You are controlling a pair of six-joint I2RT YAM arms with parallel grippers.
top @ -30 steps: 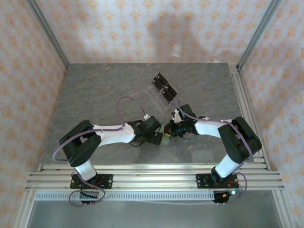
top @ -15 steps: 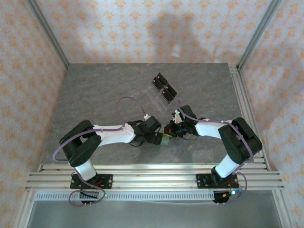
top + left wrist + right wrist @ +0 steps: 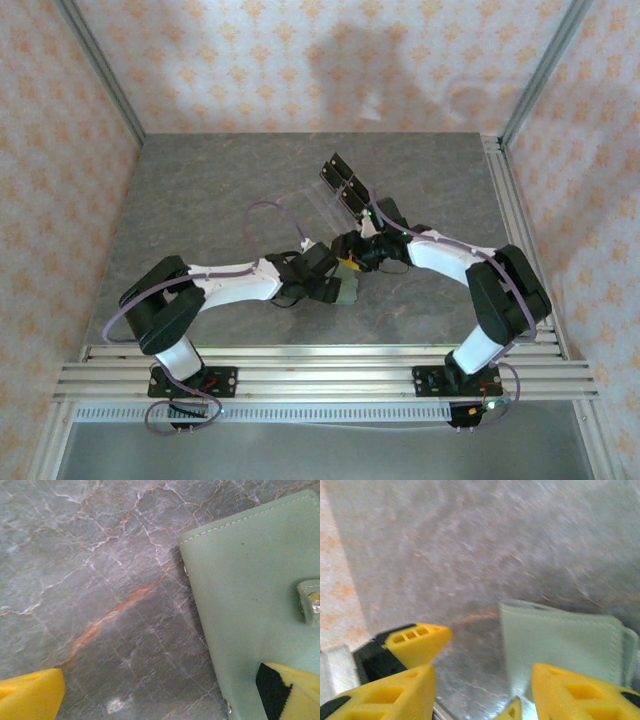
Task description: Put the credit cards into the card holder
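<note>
Left wrist: left gripper [image 3: 162, 692] spread wide over card holder [image 3: 250, 590].
Right wrist: right gripper [image 3: 490, 692] parted, empty.
Risk: unpinned holder may slide; crowded grippers may collide.

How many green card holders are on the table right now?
1. The card holder lies flat on the table at the open left gripper, one fingertip over its edge. The arms cover some tabletop, so another could be hidden.

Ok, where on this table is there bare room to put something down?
Bare table: the far-left stretch between the left wall and the clear stand, and the far-right corner between the stand and the side rail. Crowded: the middle, where the left gripper and right gripper meet by the card holder.
</note>
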